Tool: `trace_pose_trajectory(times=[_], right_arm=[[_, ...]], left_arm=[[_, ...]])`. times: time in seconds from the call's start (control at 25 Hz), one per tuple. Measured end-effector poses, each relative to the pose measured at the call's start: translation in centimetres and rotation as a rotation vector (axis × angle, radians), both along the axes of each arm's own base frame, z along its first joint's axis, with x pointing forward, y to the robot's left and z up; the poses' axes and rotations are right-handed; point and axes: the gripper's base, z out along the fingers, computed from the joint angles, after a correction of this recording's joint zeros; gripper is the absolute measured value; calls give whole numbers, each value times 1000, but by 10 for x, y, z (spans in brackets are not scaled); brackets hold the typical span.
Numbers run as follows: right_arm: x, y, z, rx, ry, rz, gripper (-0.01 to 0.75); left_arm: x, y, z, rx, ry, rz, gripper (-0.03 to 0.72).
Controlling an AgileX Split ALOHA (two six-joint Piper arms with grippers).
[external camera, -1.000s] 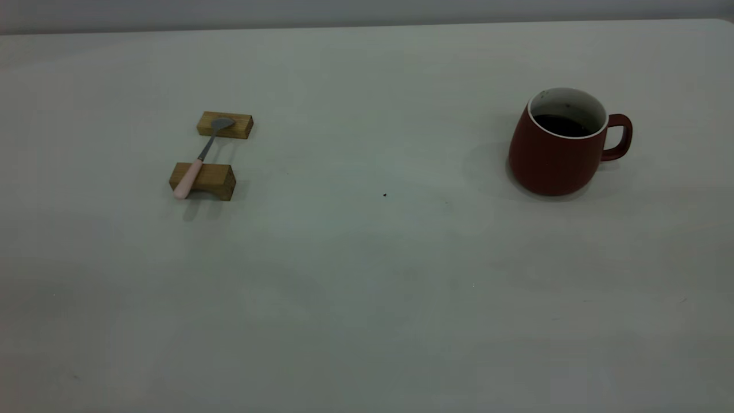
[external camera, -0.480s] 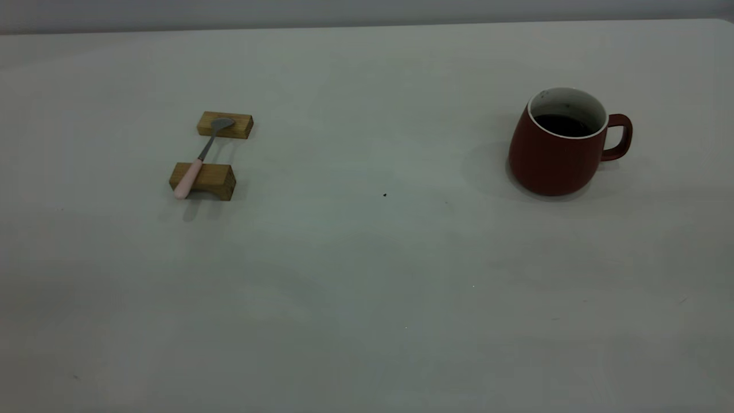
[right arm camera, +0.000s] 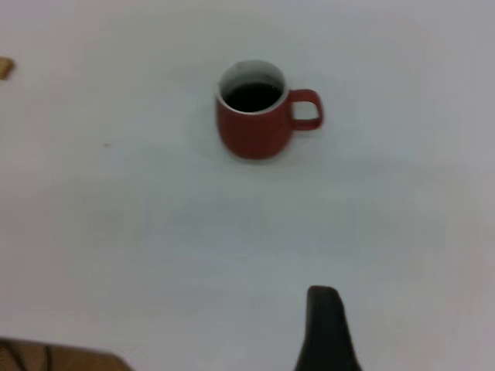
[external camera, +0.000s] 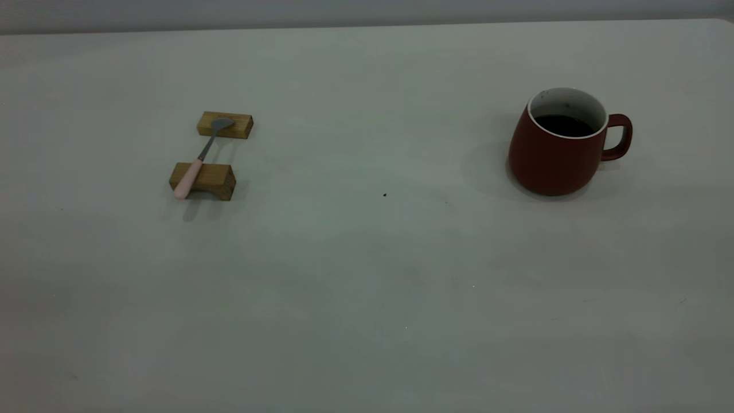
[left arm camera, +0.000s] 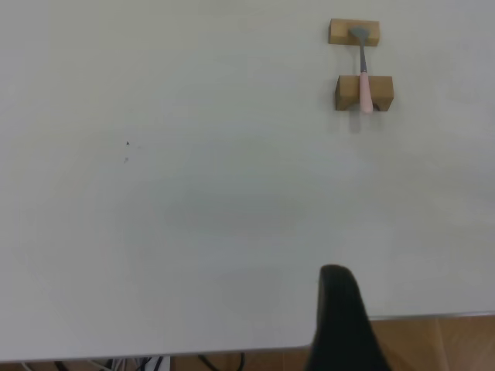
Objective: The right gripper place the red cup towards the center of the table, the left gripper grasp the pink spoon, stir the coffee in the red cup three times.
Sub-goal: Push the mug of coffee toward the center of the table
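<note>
The red cup (external camera: 557, 149) stands upright at the table's (external camera: 367, 275) right side, handle pointing right, with dark coffee (external camera: 565, 125) inside. The right wrist view shows the red cup (right arm camera: 255, 120) well ahead of my right gripper (right arm camera: 325, 328), which is far from it and holds nothing I can see. At the left, the pink spoon (external camera: 198, 163) lies bridged across two wooden blocks. In the left wrist view the pink spoon (left arm camera: 363, 81) is far ahead of my left gripper (left arm camera: 338, 317), which hovers over the table's near edge. Neither gripper appears in the exterior view.
Two tan wooden blocks (external camera: 225, 124) (external camera: 203, 180) carry the spoon, its bowl on the far one and its handle on the near one. A tiny dark speck (external camera: 385, 195) marks the tabletop near the middle. The table's near edge (left arm camera: 232, 352) shows in the left wrist view.
</note>
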Motion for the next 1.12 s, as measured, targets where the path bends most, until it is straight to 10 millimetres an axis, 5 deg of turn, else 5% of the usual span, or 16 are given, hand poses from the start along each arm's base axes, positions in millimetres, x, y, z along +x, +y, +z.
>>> trace_pose_trajectory(times=[0.2, 0.4, 0.6, 1.12], right_arm=[[34, 4, 30, -53, 100, 75, 678], [100, 6, 33, -160, 285, 188, 714], [165, 7, 8, -296, 364, 333, 711], [297, 14, -100, -478, 517, 704, 690]], left_arm=[[0, 0, 0, 0, 0, 0, 550], [0, 0, 0, 0, 0, 0, 550], [0, 0, 0, 0, 0, 0, 550], [0, 0, 0, -1, 0, 0, 550]])
